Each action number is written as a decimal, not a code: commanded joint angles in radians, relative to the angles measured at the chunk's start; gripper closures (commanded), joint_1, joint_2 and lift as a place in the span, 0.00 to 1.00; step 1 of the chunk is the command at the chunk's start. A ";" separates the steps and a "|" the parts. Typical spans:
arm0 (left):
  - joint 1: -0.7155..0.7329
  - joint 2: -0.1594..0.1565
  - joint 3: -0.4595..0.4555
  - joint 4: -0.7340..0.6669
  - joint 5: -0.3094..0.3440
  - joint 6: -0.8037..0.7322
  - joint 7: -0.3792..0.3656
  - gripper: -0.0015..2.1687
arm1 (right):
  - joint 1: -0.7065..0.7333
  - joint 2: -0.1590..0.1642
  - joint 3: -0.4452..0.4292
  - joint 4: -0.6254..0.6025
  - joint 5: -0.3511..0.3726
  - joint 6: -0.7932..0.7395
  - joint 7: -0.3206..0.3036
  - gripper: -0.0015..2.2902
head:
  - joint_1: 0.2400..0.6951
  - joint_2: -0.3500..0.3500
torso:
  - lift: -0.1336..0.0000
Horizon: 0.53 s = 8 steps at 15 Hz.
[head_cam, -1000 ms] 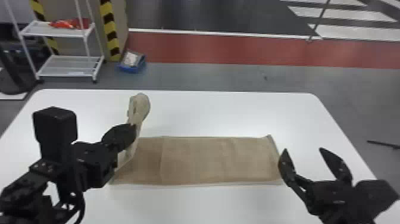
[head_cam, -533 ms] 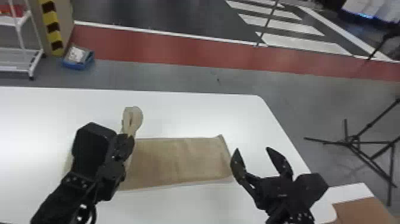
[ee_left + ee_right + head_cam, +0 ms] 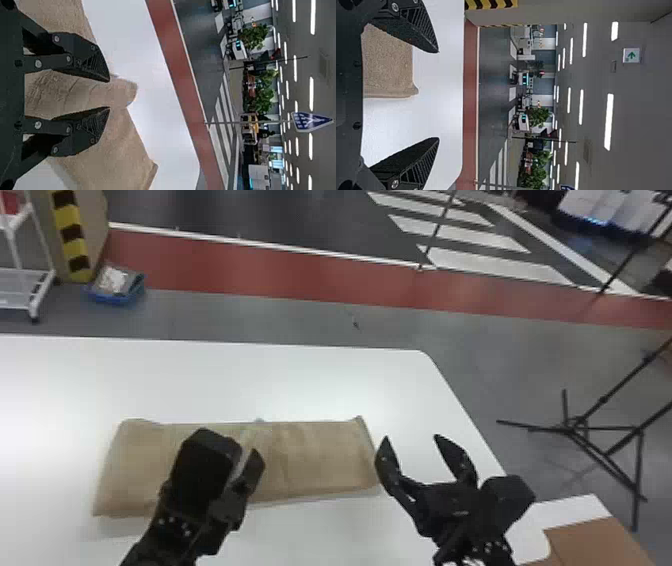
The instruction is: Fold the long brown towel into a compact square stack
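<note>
**Right gripper (image 3: 410, 437) nearest towel's (image 3: 325, 457) right end**

The brown towel lies on the white table (image 3: 300, 377), long axis running left to right. Over its left-middle part hovers the left gripper (image 3: 109, 94), moderately parted. The right gripper, spread wide, hangs just beside the right end, seemingly better placed to fold that end leftward.

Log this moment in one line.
towel: long strip on table, not yet square | left end effector: open, over towel | right end effector: open, by towel's right end
</note>
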 commanded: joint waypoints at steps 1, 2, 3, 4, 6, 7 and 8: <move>0.001 -0.003 -0.015 0.009 0.002 0.002 0.005 0.02 | -0.006 0.004 0.006 0.005 0.001 0.000 0.000 0.04 | 1.00 0.00 | 0.14; 0.001 -0.003 -0.017 0.011 0.003 0.002 0.010 0.02 | -0.006 0.004 0.006 0.007 0.001 0.000 0.000 0.04 | 1.00 0.00 | 0.14; 0.003 -0.003 -0.017 0.011 0.006 -0.001 0.010 0.02 | -0.005 0.004 0.006 0.007 0.001 0.003 0.000 0.04 | 1.00 0.00 | 0.14; 0.009 -0.003 -0.009 0.008 0.008 -0.014 0.025 0.02 | -0.005 0.004 0.008 0.005 0.005 0.003 0.000 0.04 | 1.00 0.00 | 0.14; 0.021 -0.003 0.040 -0.001 0.017 -0.038 0.030 0.01 | -0.008 0.004 0.028 0.004 0.020 0.003 0.003 0.04 | 1.00 0.00 | 0.14; 0.035 -0.003 0.087 -0.007 0.031 -0.075 0.030 0.01 | -0.016 0.004 0.059 -0.001 0.044 0.028 0.006 0.04 | 1.00 0.00 | 0.14; 0.046 -0.003 0.138 -0.018 0.054 -0.100 0.030 0.01 | -0.022 0.004 0.098 -0.004 0.083 0.049 0.009 0.04 | 1.00 0.00 | 0.14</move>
